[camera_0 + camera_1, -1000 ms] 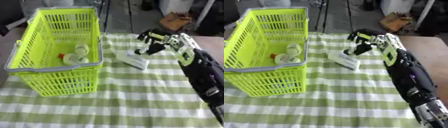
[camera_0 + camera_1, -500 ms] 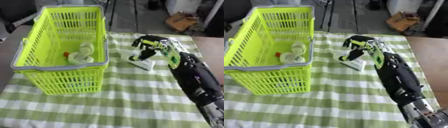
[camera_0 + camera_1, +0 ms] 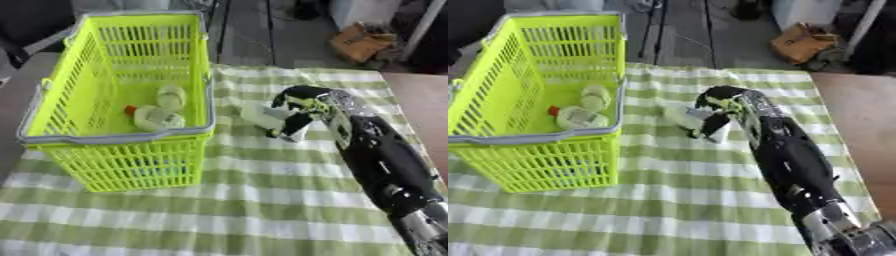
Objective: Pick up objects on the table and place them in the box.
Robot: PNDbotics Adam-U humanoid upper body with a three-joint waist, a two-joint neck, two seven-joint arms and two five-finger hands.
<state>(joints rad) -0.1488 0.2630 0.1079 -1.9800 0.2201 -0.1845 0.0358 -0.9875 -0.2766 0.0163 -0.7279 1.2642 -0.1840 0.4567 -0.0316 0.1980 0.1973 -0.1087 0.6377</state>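
right robot hand (image 3: 296, 107) curled on white box (image 3: 267, 118) | basket (image 3: 118, 137) beside (left)

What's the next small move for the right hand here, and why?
Probably close the fingers fully on the white object and lift it straight up. The right hand is curled over it while it lies on the checked cloth, just right of the green basket, whose wall stands higher than the object, so it needs height before moving left.

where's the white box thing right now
In the left eye view the white box lies on the checked cloth just right of the green basket, near the middle, with the right robot hand curled over its right end.
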